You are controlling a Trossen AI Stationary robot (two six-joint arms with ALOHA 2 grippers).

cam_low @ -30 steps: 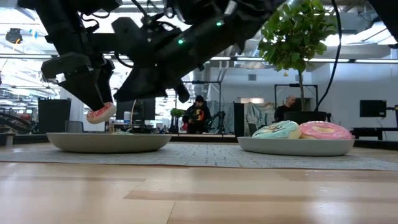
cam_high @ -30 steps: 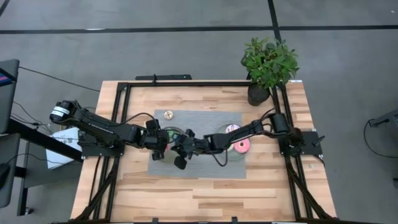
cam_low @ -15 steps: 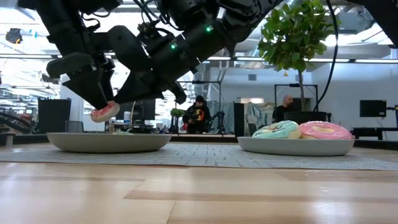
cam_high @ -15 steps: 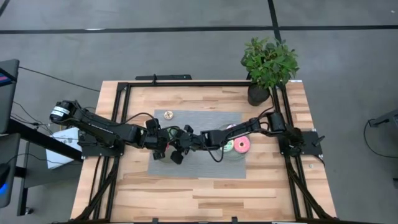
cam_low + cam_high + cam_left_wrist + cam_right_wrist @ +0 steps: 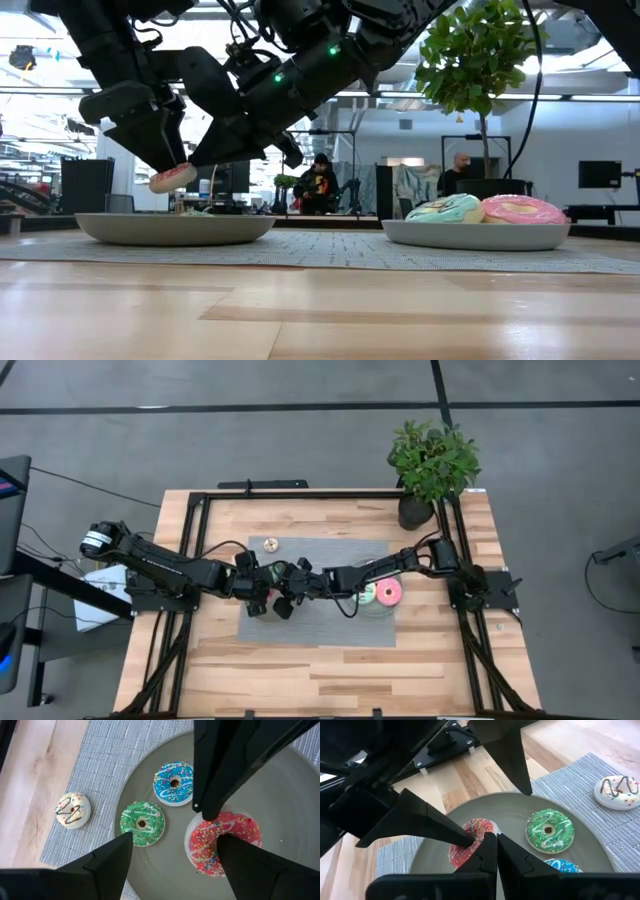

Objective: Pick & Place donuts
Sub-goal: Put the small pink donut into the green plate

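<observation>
Now my right pincer [image 5: 492, 851] has slid closer to my left pincer [image 5: 175, 855], its fingers pressed together. My left pincer has the red donut [image 5: 222, 842] stuck on one finger above the grey plate [image 5: 295, 805].

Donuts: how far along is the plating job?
Done: the blue donut and green donut lie on the left plate, the mint donut and pink donut on the right plate. In hand: the left tool has the red donut stuck on one finger over the left plate; the right tool waits alongside. Left: the tan donut, on the mat.
</observation>
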